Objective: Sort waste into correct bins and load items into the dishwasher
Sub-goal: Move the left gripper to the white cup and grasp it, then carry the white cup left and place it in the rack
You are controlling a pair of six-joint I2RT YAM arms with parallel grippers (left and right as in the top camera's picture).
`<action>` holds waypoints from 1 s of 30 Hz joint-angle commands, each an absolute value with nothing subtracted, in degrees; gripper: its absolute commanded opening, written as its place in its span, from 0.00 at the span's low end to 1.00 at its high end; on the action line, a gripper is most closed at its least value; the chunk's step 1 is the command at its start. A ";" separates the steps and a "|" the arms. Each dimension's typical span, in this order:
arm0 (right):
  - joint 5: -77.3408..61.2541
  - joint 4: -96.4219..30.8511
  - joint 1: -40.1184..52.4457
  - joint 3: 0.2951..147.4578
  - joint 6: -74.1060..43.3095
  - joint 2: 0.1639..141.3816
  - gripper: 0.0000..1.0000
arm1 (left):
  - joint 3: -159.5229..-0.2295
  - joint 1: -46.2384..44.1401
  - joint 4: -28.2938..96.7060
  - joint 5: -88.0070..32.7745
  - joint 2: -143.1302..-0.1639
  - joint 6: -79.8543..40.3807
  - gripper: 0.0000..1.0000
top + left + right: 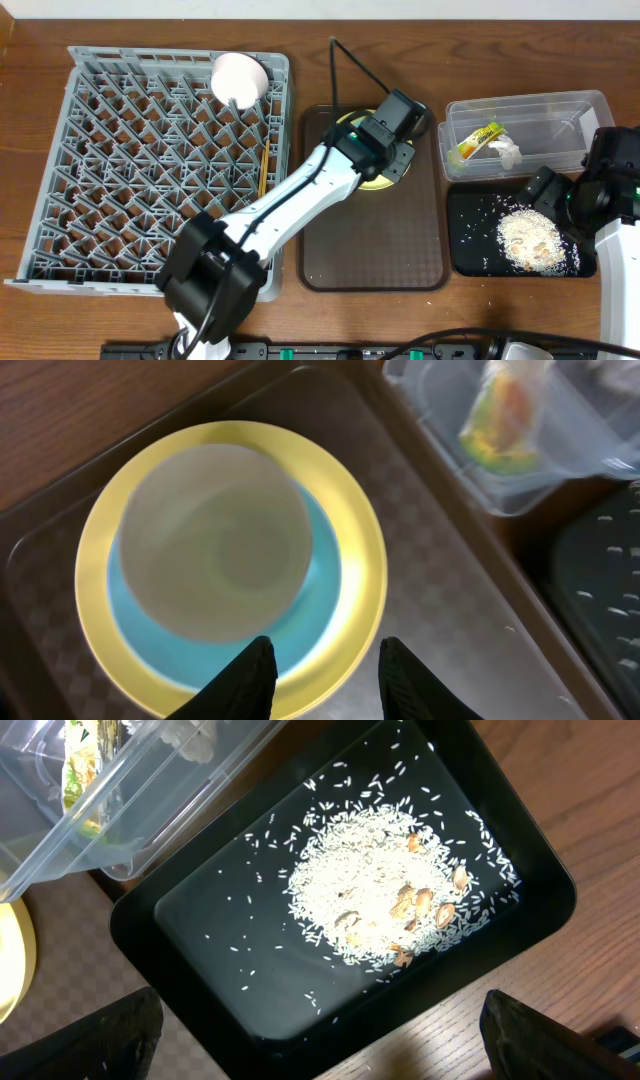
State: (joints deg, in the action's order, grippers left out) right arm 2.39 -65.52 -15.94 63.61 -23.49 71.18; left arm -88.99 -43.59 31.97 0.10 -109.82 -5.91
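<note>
The left end effector (325, 682) hangs part-open and empty over the rim of the yellow-green plate (365, 560), which carries the light blue bowl (322, 575) and white bowl (215, 540) on the brown serving tray (450, 630), probably lining up a grasp. The right end effector (320, 1040) gapes wide above the black tray (200, 940) (rice scraps (370, 910) lie inside).

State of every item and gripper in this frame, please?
Left gripper: open, above the plate's rim.
Right gripper: open, above the black tray.
Plate: on the brown tray, bottom of stack.
Blue bowl: nested in the plate.
White bowl: nested in the blue bowl.
Cup: in the rack.
Chopsticks: lying in the rack.
Wrapper: in the clear tub.
Tissue: in the clear tub.
Food scraps: heaped in the black tray.
</note>
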 commanded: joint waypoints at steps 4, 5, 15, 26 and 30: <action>2.76 -65.58 -16.75 64.38 -23.73 70.72 0.99 | -90.02 -43.97 28.21 7.88 -115.22 -3.40 0.36; 2.76 -65.58 -16.75 64.38 -23.73 70.72 0.99 | -90.02 -43.97 27.88 8.88 -115.68 -3.40 0.36; 2.76 -65.58 -16.75 64.38 -23.73 70.72 0.99 | -89.91 -43.97 27.38 12.34 -116.71 -3.18 0.22; 2.76 -65.58 -16.75 64.38 -23.73 70.72 0.99 | -89.93 -43.97 29.71 18.11 -104.51 -3.55 0.08; 2.76 -65.56 -16.75 64.38 -23.73 70.72 0.99 | -89.93 -43.24 33.10 13.08 -94.63 -6.96 0.08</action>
State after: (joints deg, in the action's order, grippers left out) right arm 2.39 -65.49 -15.94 63.61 -23.49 71.18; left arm -88.97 -43.94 31.35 16.36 -105.12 -3.68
